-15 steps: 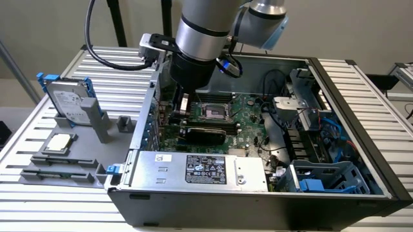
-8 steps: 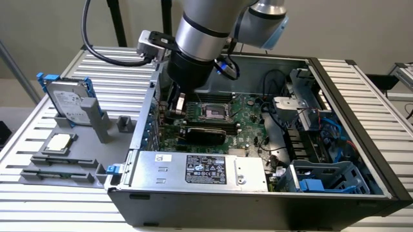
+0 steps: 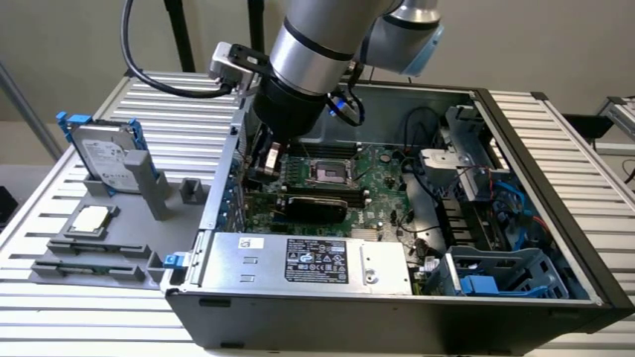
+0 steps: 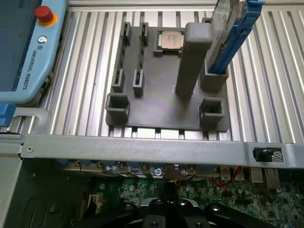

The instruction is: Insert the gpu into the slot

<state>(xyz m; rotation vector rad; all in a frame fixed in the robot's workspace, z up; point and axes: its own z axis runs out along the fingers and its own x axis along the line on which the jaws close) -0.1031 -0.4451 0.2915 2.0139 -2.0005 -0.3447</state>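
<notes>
The gpu [image 3: 315, 207], a flat black card, sits low on the green motherboard [image 3: 382, 167] just in front of the square silver processor socket [image 3: 326, 172] in the exterior view. The blue slot is hidden under or beside the card. My gripper [image 3: 266, 167] is down inside the open case at the motherboard's corner towards the exterior view's left, close to the case wall and a short way from the card. In the wrist view the gripper's black body [image 4: 164, 209] hangs over the board's edge connectors [image 4: 164, 171], just inside the grey case rim [image 4: 142, 147].
A silver labelled power supply [image 3: 308, 260] fills the case's near side, and a blue drive cage [image 3: 496, 279] sits on the exterior view's right. Outside the case, a grey fixture [image 4: 161, 104] holds a processor chip [image 4: 170, 40], a tall post [image 4: 192, 57] and a hard drive [image 3: 104, 156]. A teach pendant [image 4: 28, 47] lies nearby.
</notes>
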